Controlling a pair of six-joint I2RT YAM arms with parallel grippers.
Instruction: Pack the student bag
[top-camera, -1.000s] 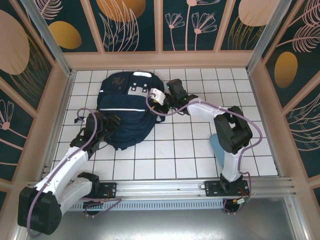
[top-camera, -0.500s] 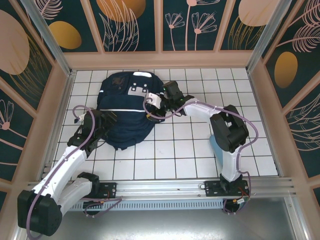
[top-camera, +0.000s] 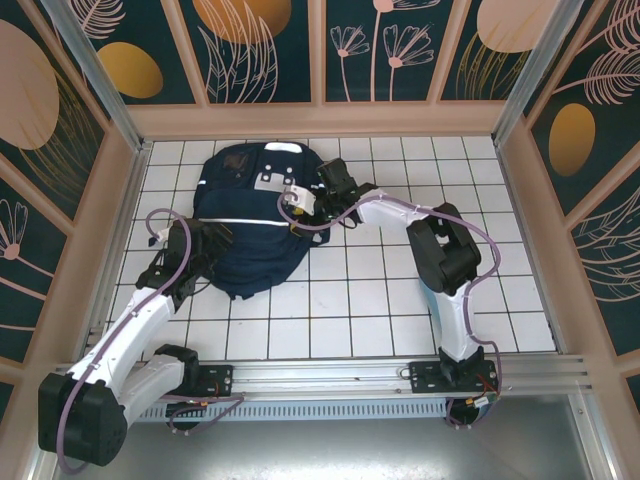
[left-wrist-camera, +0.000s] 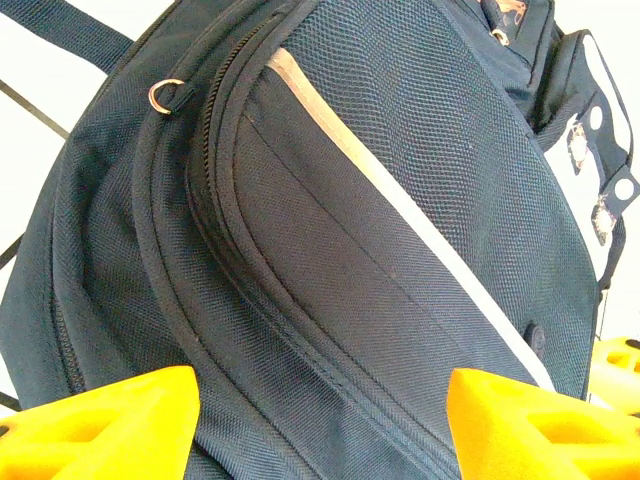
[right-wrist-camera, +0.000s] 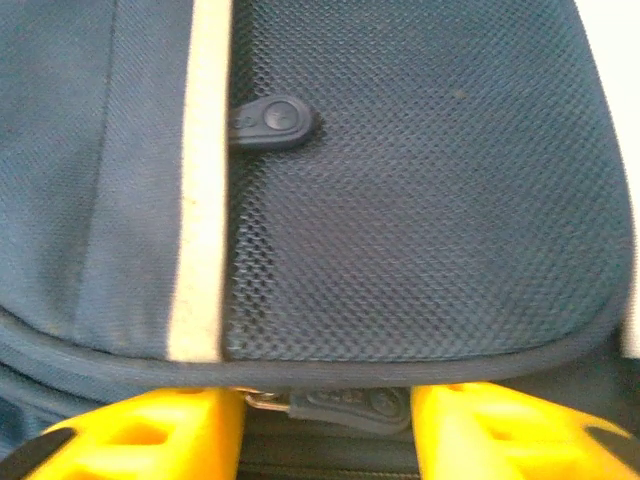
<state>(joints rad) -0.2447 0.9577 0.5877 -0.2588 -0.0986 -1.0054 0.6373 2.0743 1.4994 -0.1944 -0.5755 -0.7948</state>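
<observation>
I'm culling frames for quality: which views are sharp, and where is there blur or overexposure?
Top external: evenly lit, sharp, the student bag crisp. Left wrist: mesh in focus, upper-right corner blown white. Right wrist: slightly soft, white stripe edges smeared.

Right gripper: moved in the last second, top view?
Yes. The right gripper moved left, judged against the fixed white tiles, farther onto the bag, toward its white patch.

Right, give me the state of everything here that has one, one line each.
student bag, lying flat, front face up.
front pocket zip, closed along the stretch in view.
left claw, open, fingers apart at the bag's edge.
right claw, fingers either side of a zip pull; grip unclear.
</observation>
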